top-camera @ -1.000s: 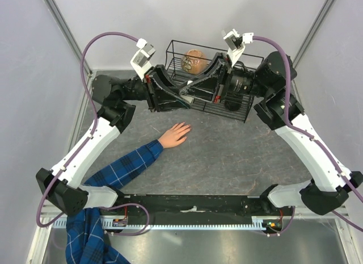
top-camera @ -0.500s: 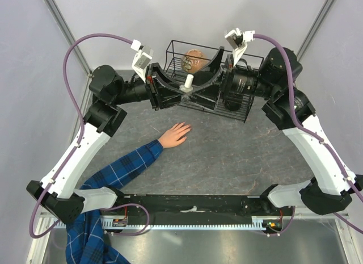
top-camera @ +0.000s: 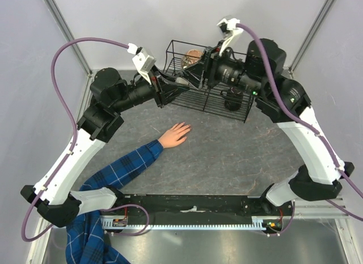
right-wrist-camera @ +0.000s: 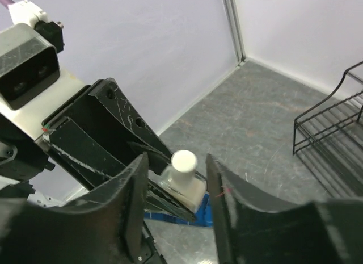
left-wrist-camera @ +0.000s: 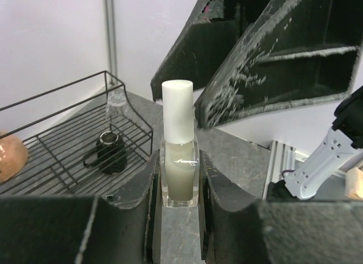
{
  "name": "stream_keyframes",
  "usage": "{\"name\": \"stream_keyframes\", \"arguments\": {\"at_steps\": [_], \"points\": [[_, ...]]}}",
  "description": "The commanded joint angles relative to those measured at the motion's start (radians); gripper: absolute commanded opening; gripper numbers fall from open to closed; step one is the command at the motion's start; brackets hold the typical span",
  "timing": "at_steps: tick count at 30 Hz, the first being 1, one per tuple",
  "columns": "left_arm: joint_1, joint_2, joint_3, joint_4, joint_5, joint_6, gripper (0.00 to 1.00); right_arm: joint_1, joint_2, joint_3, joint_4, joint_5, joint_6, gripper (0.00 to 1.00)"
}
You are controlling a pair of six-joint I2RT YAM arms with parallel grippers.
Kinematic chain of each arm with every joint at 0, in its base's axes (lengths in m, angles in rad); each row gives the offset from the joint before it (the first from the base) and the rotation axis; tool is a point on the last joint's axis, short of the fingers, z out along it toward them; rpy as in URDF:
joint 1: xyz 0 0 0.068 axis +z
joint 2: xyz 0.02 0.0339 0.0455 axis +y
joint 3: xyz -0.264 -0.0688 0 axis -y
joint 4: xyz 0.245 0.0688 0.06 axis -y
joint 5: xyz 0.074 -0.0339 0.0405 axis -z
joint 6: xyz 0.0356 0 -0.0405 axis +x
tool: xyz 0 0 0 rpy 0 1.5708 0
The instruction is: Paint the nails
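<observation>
My left gripper (top-camera: pixel 179 86) is shut on a small clear bottle (left-wrist-camera: pixel 180 173) of pale polish with a white cap (left-wrist-camera: pixel 178 110), and holds it upright in the air in front of the basket. My right gripper (top-camera: pixel 194 78) is open, with its jaws either side of the cap (right-wrist-camera: pixel 184 160) and a gap on each side. A skin-coloured hand (top-camera: pixel 175 133) with a blue plaid sleeve (top-camera: pixel 126 166) lies flat on the table below. Its nails (top-camera: pixel 188 126) at the fingertips are too small to make out.
A black wire basket (top-camera: pixel 245 99) stands at the back and holds a peach-coloured object (top-camera: pixel 193 58) and a small black item (left-wrist-camera: pixel 108 153). The grey walls and metal frame close in the sides.
Both grippers have moved toward the back and dropped slightly. The left has carried the bottle along and tilted it upright. The right has turned and now straddles the cap.
</observation>
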Motion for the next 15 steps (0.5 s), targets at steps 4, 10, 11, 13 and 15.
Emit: {"name": "stream_keyframes", "arguments": {"at_steps": [4, 10, 11, 13, 15], "points": [[-0.020, 0.002, 0.054, -0.019, -0.059, 0.077, 0.02, 0.056, 0.045, 0.048, -0.047, 0.088, -0.033, 0.18], [-0.003, 0.000, 0.025, 0.132, 0.294, -0.008, 0.02, 0.027, -0.053, -0.120, 0.121, -0.211, -0.136, 0.00], [0.004, 0.014, 0.016, 0.198, 0.387, -0.116, 0.02, 0.012, -0.079, -0.229, 0.184, -0.416, -0.127, 0.00], [0.041, 0.043, -0.021, 0.397, 0.610, -0.302, 0.02, -0.045, -0.134, -0.306, 0.391, -0.623, -0.060, 0.00], [0.064, 0.101, -0.056, 0.788, 0.699, -0.659, 0.02, -0.091, -0.142, -0.371, 0.597, -0.827, 0.118, 0.00]]}}
